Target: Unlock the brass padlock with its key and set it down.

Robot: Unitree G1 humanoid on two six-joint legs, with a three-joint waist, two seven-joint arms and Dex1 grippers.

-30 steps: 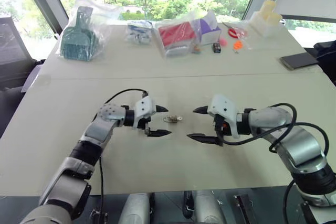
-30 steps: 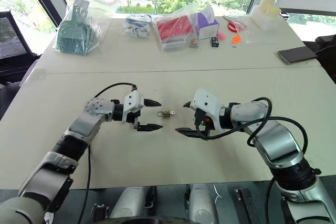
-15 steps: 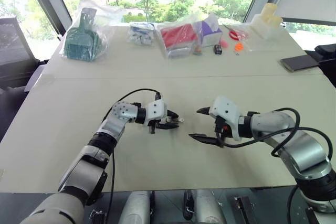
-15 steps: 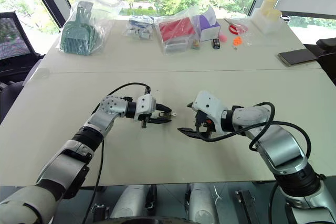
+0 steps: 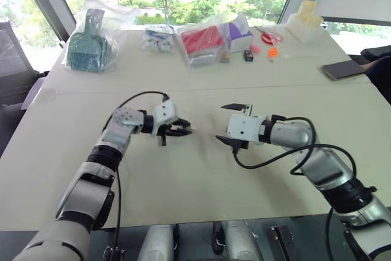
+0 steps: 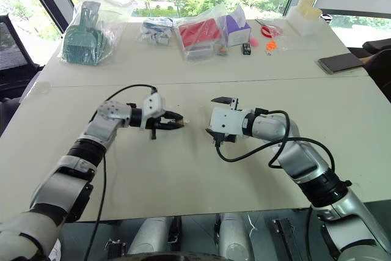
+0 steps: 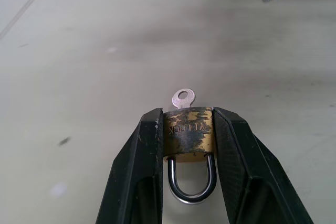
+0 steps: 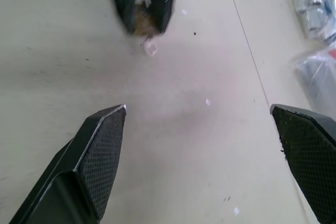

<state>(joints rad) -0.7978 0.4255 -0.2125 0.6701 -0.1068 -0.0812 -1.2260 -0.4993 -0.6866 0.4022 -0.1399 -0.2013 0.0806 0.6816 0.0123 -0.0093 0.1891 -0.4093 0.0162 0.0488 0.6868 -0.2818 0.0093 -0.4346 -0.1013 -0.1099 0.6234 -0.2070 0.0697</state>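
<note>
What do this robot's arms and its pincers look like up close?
Each arm is built of silver-grey and black segments, with a loose black cable looping outside. The left gripper and right gripper each have a white block body carrying two black, tapering fingers, whose inner pads have a fine cross-hatched grip texture.

Counter point(image 5: 201, 200): pale, seam across it.
Far edge: bagged teal scoop point(image 5: 90, 46), red box in plastic point(image 5: 203, 41), purple carton point(image 5: 239, 35), orange bits point(image 5: 273, 52), white container point(image 5: 304, 22).
Right side: dark phone point(image 5: 344, 69).
</note>
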